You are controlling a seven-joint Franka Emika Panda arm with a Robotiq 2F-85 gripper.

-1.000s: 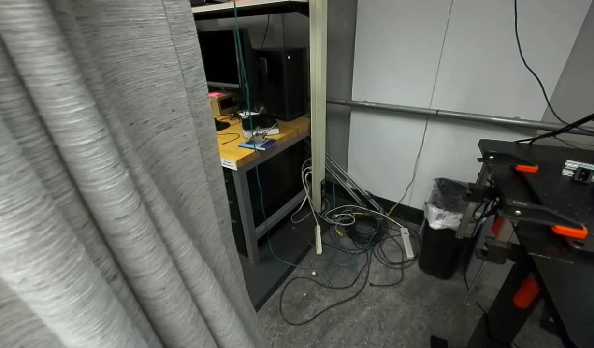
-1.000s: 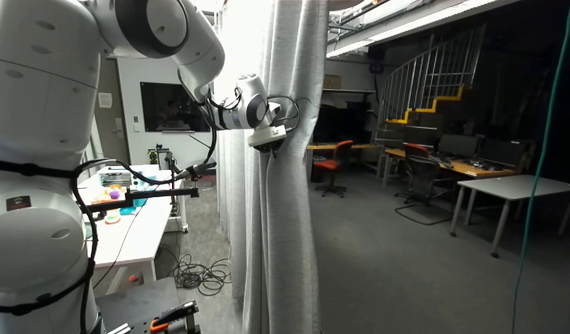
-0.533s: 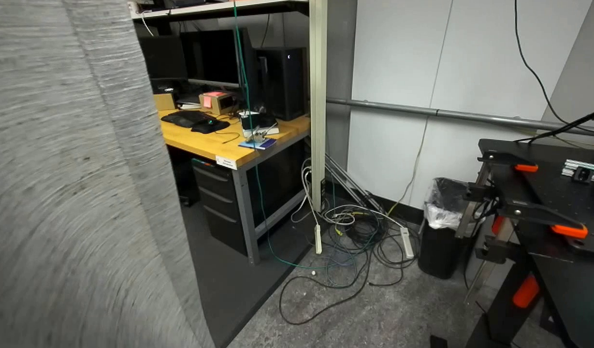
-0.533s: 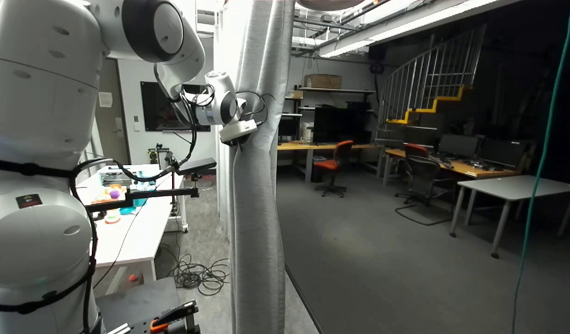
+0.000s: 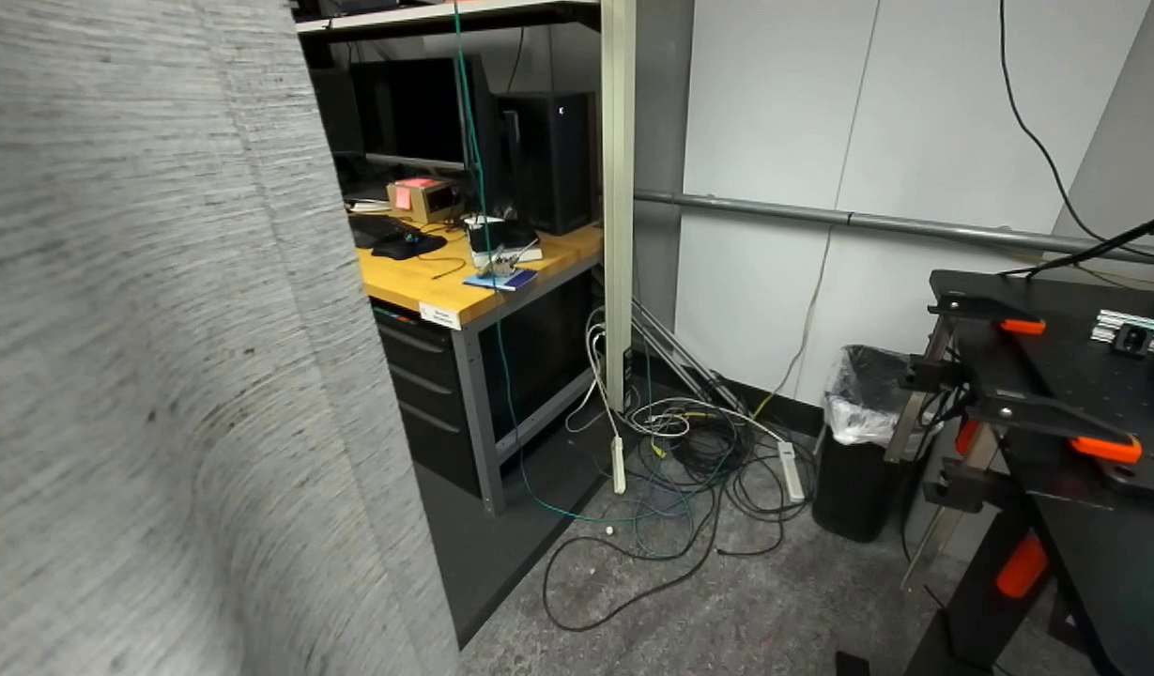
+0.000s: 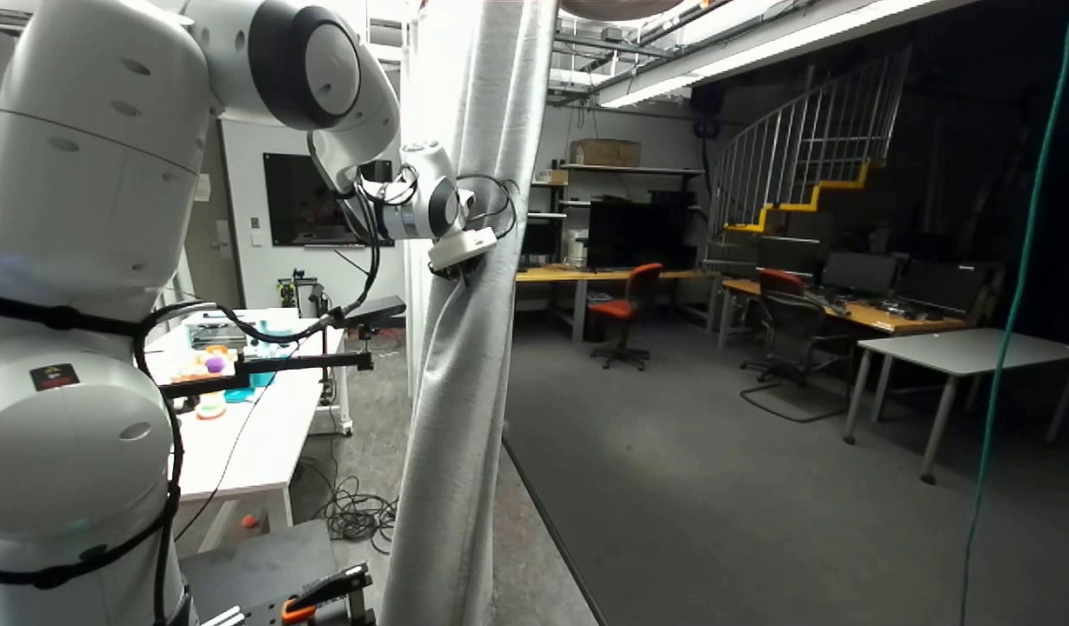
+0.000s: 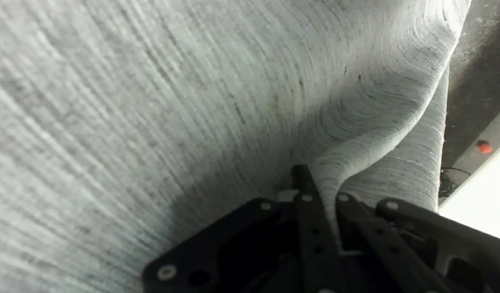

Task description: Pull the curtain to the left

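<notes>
The light grey curtain (image 6: 464,391) hangs in deep folds beside the arm, and its lower part slants to the left in that exterior view. In an exterior view the curtain (image 5: 210,282) fills the left side, covering part of a desk. My gripper (image 6: 461,271) is at mid-height against the fabric, its fingertips hidden there. In the wrist view the curtain (image 7: 152,101) takes up most of the picture. A pinched fold runs down between the dark fingers of my gripper (image 7: 322,183), which is shut on it.
A wooden desk (image 5: 407,282) with screens stands behind the curtain. Loose cables (image 5: 689,469) and a black bin (image 5: 858,479) are on the floor. A black table (image 5: 1084,422) with clamps is at the right. A white table (image 6: 238,435) stands beyond the arm.
My gripper and the curtain first moved clearly left in both exterior views, uncovering more desk and floor. Since then they have come back slightly right, while the curtain's lower part swung left beside the arm.
</notes>
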